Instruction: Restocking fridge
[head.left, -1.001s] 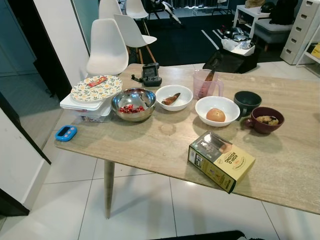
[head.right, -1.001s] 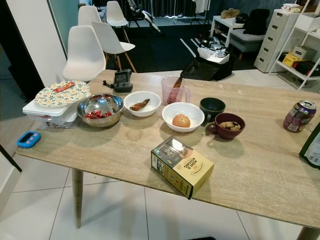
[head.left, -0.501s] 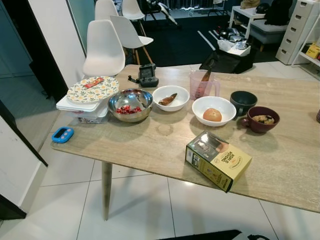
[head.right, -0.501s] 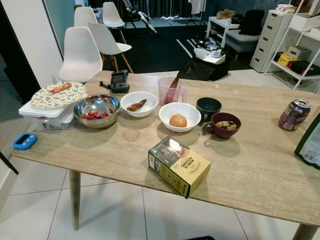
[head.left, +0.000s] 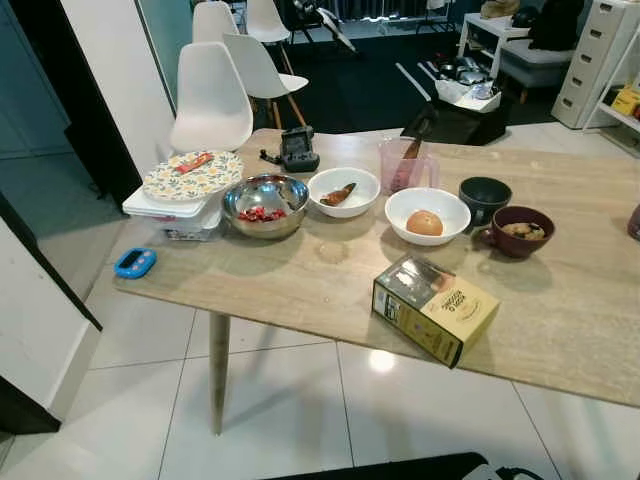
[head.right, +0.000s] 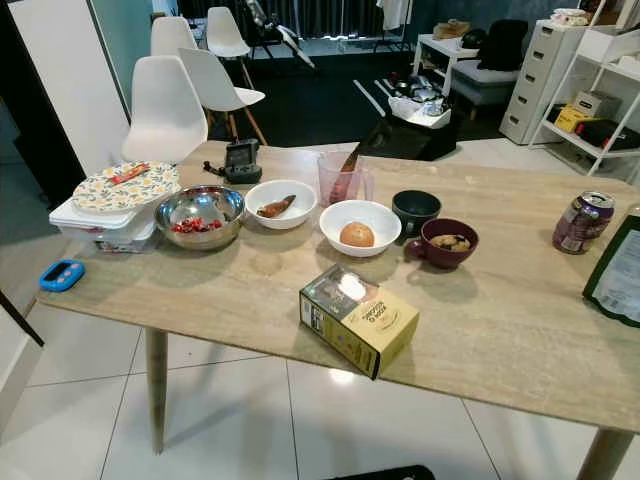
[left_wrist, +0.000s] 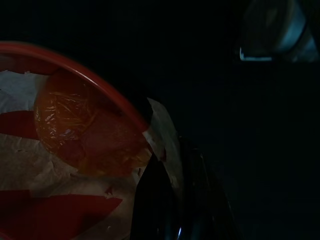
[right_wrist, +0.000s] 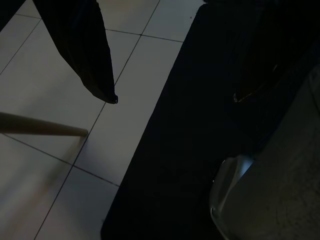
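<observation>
**Wooden table laid with bowls and food, seen from above**

A tiled floor (head.right: 230, 420) and white chairs (head.right: 165, 108) are seen around a long wooden table (head.right: 500, 330). Along its far side are set a patterned plate (head.right: 125, 186) on a white container, a steel bowl (head.right: 199, 214) with red pieces, a white bowl (head.right: 281, 203) with a brown item, a pink measuring jug (head.right: 343, 178), a white bowl holding a bun (head.right: 357, 235), a dark green cup (head.right: 416, 211) and a maroon mug (head.right: 445, 243). A yellow carton (head.right: 358, 319) is laid near the front edge, a blue timer (head.right: 62, 275) at the left corner, a drink can (head.right: 578, 222) far right.

In the dark left wrist view, an orange plastic-wrapped item (left_wrist: 82, 127) in a red-rimmed container (left_wrist: 100, 82) lies by the left gripper (left_wrist: 170, 200); whether the fingers pinch it cannot be told.

In the right wrist view the right gripper (right_wrist: 175, 97) is hung above the tiles, fingers (right_wrist: 95, 65) spread
</observation>
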